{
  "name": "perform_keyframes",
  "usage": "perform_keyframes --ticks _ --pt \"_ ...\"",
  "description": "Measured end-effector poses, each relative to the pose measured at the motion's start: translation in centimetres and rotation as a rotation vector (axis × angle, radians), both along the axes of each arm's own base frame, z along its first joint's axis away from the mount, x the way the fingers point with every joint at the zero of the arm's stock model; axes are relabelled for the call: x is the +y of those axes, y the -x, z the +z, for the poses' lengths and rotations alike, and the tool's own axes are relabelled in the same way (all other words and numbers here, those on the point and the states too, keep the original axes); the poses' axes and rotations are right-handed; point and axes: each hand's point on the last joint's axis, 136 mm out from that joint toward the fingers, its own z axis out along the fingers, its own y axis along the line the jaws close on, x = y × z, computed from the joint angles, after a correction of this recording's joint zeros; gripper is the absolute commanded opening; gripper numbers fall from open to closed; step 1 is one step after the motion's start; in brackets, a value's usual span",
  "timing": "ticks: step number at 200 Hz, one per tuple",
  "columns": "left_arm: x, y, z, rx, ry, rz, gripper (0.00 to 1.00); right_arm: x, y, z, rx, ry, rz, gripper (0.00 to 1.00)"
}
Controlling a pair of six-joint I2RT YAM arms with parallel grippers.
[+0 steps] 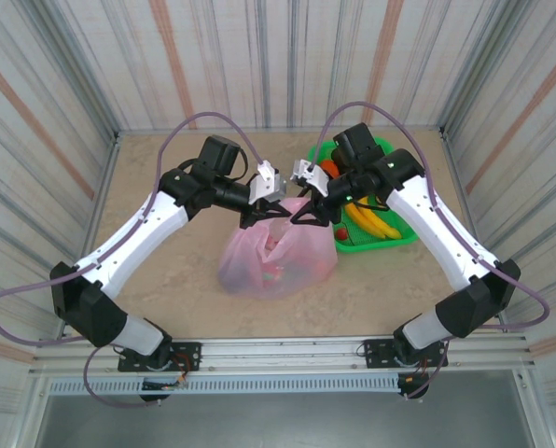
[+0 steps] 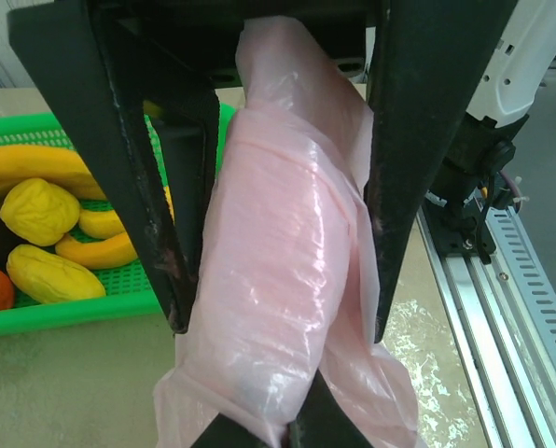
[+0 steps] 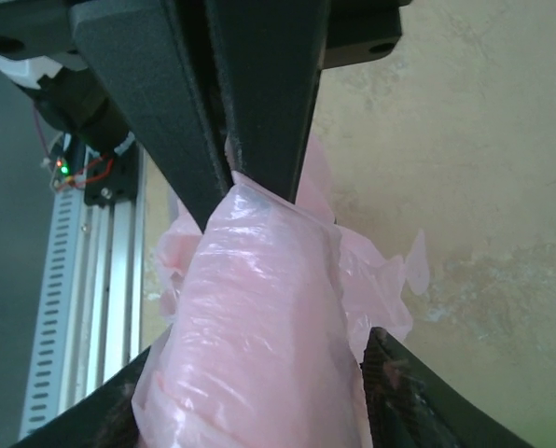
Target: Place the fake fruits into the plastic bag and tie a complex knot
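We see the left pincer with its two matte black fingers closed on a crease of the plastic bag, the thin pink film pinched flat between the tips. The right pincer has its scuffed black fingers apart, and a thick, wrinkled roll of the same translucent film fills the gap; we cannot tell whether they actually bear on it.

From above, the left pincer and the right pincer meet over the bunched top of the plastic bag. It sits slumped and rounded on the mottled beige bench, with red shapes showing dimly through its skin.

Just beside the bag, on its right, lies a bright green perforated tray. It holds some of the fake fruits: glossy yellow bananas, lumpy yellow pieces and an orange one at the edge. Corrugated metal walls ring the bench, and a slotted aluminium rail runs along its near edge.
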Motion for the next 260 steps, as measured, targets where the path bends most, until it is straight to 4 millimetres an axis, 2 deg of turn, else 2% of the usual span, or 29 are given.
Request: perform_keyframes --ticks 28,52,84,105,148,176,197,220,236,260 --pt "0.0 -0.1 0.0 -0.002 -0.002 0.002 0.13 0.2 0.2 0.1 0.001 -0.010 0.009 0.32" --pt "0.0 -0.1 0.0 -0.002 -0.003 0.004 0.22 0.3 0.2 0.2 0.003 -0.018 0.010 0.19" --pt "0.4 -0.2 -0.3 -0.001 -0.019 0.018 0.29 0.3 0.2 0.1 0.002 -0.018 0.007 0.00" --pt "0.6 -0.1 0.2 -0.016 -0.007 0.024 0.32 0.3 0.1 0.0 0.002 -0.017 0.007 0.00" --pt "2.1 0.1 1.8 -0.054 0.029 0.065 0.50 0.4 0.0 -0.3 -0.004 -0.020 0.008 0.00" --pt "3.1 0.2 1.5 -0.050 0.029 0.102 0.61 0.4 0.0 -0.2 -0.025 -0.031 0.006 0.00" --pt "3.4 -0.1 0.2 -0.029 0.007 0.139 0.62 0.2 0.2 0.1 -0.045 -0.040 0.002 0.00" --pt "3.7 -0.7 -1.4 -0.003 -0.028 0.184 0.57 0.2 0.2 0.6 -0.069 -0.051 0.000 0.00" --pt "4.0 -0.9 -2.1 0.016 -0.041 0.208 0.48 0.1 0.1 0.7 -0.081 -0.052 -0.003 0.00" --pt "4.1 -1.1 -2.2 0.023 -0.044 0.222 0.26 0.1 -0.1 0.4 -0.089 -0.049 -0.011 0.00"
